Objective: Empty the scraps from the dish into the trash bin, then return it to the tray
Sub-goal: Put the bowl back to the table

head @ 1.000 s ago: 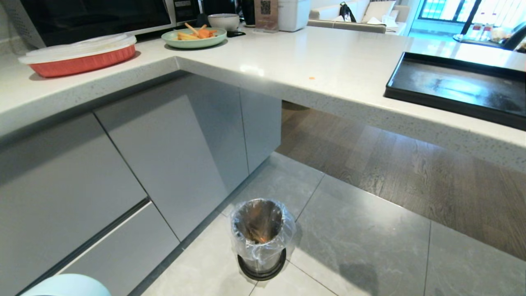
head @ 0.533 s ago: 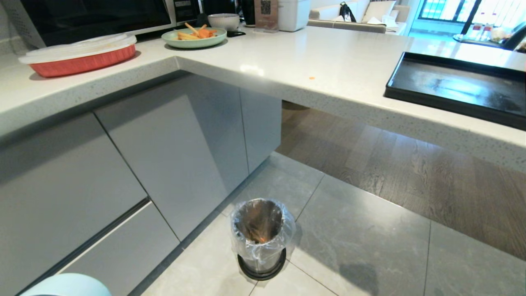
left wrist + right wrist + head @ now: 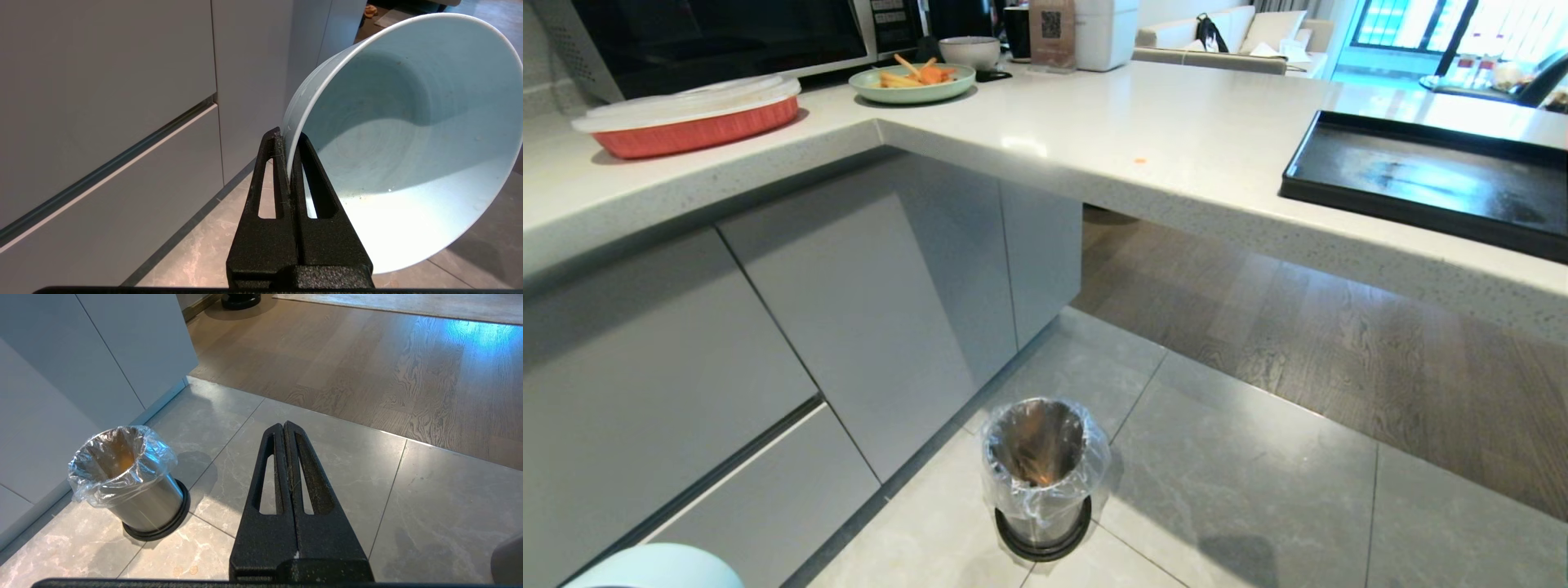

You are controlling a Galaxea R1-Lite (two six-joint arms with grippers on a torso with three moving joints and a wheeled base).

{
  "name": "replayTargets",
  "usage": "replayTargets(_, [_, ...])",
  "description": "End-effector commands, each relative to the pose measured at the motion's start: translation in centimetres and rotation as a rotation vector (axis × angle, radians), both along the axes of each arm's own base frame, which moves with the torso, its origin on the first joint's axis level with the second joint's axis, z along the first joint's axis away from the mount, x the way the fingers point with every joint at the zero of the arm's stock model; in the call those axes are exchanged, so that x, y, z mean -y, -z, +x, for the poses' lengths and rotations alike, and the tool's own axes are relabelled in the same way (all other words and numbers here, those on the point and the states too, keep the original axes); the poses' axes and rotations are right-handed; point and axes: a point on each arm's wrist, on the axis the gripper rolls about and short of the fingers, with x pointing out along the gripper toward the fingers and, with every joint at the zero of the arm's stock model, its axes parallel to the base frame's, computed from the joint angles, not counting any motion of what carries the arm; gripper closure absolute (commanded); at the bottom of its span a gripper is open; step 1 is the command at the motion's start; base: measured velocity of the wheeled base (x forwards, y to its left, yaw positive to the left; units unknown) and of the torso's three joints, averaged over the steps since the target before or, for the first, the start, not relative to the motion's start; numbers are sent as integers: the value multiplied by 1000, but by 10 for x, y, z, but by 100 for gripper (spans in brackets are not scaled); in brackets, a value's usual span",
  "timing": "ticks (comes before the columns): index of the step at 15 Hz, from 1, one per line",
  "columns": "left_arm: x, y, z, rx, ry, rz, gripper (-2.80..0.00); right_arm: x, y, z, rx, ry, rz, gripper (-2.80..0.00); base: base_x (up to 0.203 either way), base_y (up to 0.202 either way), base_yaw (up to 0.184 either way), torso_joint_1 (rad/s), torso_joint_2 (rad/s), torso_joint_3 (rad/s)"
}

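Setting: kitchen corner, pale stone counter over grey cabinet fronts, tiled floor meeting wood boards.
Dish: pale blue-white dish, empty but for faint smears, tilted on its side and held low beside the cabinets; only its rim shows at the lower left corner of the head view.
Left gripper: left gripper pinched tight on the dish's rim, one finger inside, one outside.
Trash bin: trash bin on the floor tiles near the cabinet base, bag-lined, orange scraps at its bottom.
Right gripper: right gripper closed on nothing, above the tiles beside the bin.
Tray: tray bare on the counter's right end.
Background: green plate of orange and yellow pieces, red baking dish, microwave.
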Motion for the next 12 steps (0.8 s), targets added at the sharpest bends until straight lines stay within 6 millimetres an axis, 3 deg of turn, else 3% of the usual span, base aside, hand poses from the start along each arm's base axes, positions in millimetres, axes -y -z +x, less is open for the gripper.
replayTargets(1, [0, 0, 0, 0, -1, -1, 0, 0, 0, 0, 1, 1, 0, 0, 0, 0, 0, 0, 0, 0])
replayTargets(12, [0, 0, 0, 0, 1, -1, 0, 0, 0, 0, 1, 1, 0, 0, 0, 0, 0, 0, 0, 0])
